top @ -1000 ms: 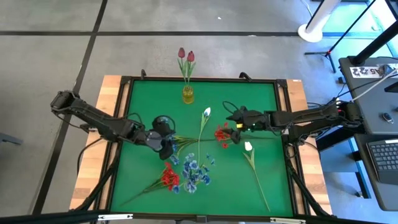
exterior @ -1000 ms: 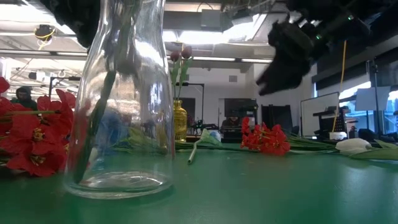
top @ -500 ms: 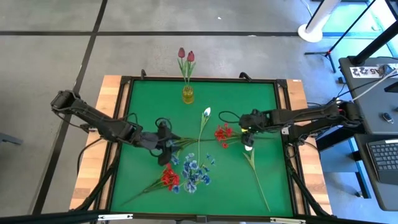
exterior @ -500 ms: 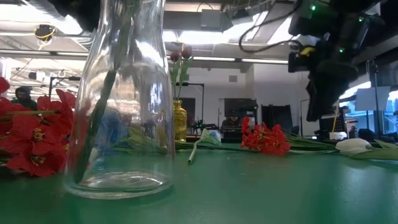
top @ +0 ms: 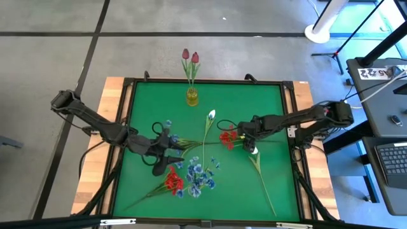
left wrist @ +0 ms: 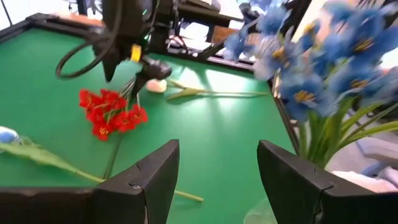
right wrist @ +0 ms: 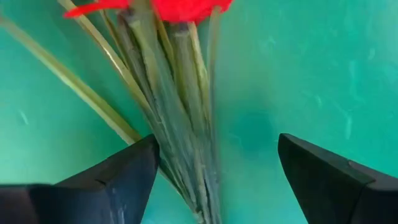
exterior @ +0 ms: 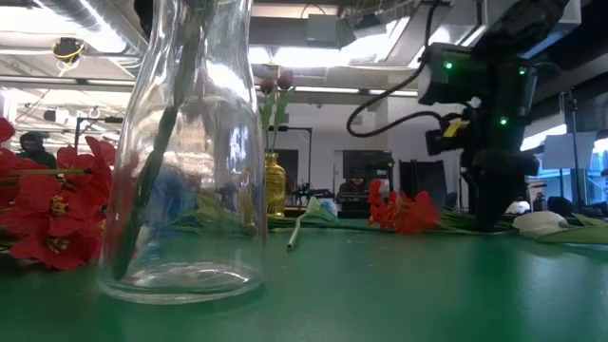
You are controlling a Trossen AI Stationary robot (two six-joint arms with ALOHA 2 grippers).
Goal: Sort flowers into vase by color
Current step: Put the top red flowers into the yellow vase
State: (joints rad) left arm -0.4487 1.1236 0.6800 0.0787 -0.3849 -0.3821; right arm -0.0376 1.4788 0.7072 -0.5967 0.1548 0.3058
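A red cluster (top: 227,135) lies mid-table, its bundled green stems (right wrist: 180,93) pointing toward the right edge. My right gripper (top: 247,141) points down over those stems just behind the head. It is open, one finger on either side (right wrist: 214,155), tips near the cloth (exterior: 489,223). My left gripper (top: 166,156) hovers open left of centre (left wrist: 217,155) with nothing between its fingers. Blue sprays (top: 197,175) stand in a clear glass vase (exterior: 190,142) near the front edge. Another red cluster (top: 173,181) lies beside it. Two white tulips (top: 211,114) (top: 253,151) lie flat. My right gripper stands astride the red cluster's stems (right wrist: 186,143) from above, fingers across them. One finger (right wrist: 118,177) is right beside the bundle, but I cannot tell whether it touches. The stems lie flat on the cloth.
A small yellow vase (top: 192,97) holding two dark pink tulips (top: 189,57) stands at the far edge. The green mat has a raised dark frame (top: 127,114). Bare cloth lies far left and far right of the yellow vase.
My right gripper has tipped from slanting down to pointing nearly straight down and dropped onto the red cluster's stems, shifting slightly toward the near edge. My left gripper has moved toward the near edge and turned. The flowers have stayed where they were.
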